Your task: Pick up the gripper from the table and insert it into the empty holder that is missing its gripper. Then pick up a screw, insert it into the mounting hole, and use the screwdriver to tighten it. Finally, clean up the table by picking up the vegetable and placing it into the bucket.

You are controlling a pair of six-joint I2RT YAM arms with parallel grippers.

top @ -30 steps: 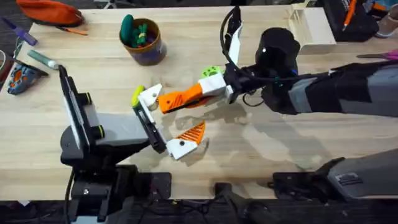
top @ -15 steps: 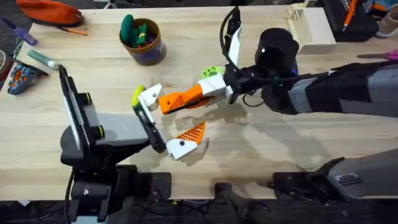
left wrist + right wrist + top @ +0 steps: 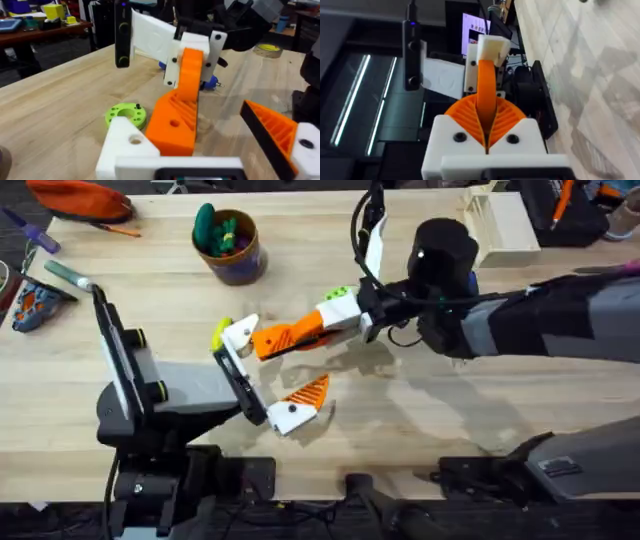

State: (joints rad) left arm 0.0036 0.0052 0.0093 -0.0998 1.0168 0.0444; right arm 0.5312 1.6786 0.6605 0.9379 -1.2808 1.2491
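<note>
Two robot arms met over a wooden bench [image 3: 420, 420].
The right hand [image 3: 300, 332] reached sideways, clamping the gripper [image 3: 285, 336] against the holder [image 3: 241, 334]; the left hand [image 3: 268, 375] stayed released, a green disc [image 3: 125, 114] beside the holder.

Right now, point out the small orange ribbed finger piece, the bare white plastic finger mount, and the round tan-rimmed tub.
Small orange ribbed finger piece [image 3: 285, 337]: overhead view, its ribbed middle.
Bare white plastic finger mount [image 3: 240, 333]: overhead view, its flat face.
Round tan-rimmed tub [image 3: 243, 264]: overhead view, its dark side wall.
</note>
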